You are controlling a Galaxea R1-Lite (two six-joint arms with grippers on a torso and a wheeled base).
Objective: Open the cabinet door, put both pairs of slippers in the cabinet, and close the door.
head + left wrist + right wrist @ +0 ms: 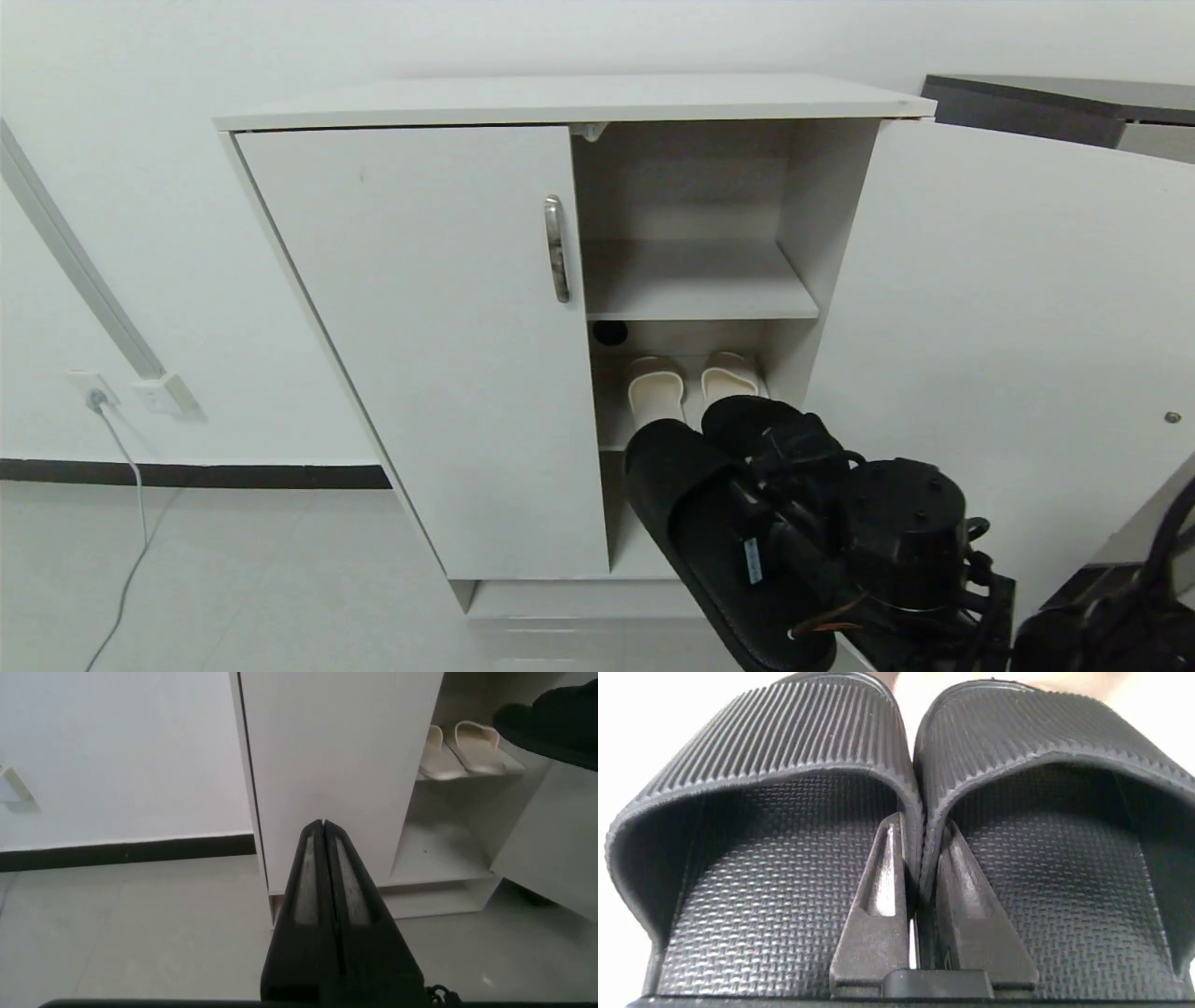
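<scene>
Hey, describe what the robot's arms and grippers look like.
Both are black. The left gripper has long flat fingers with grey pads. The right gripper has tapered, slotted fingers; the right arm shows a round wrist housing, loose cables and a white label.

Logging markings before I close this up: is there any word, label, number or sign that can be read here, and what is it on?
No text can be read in any view.
A small pale label by the right gripper: too small to read.
The cabinet, black slippers and cream slippers: no print visible.
</scene>
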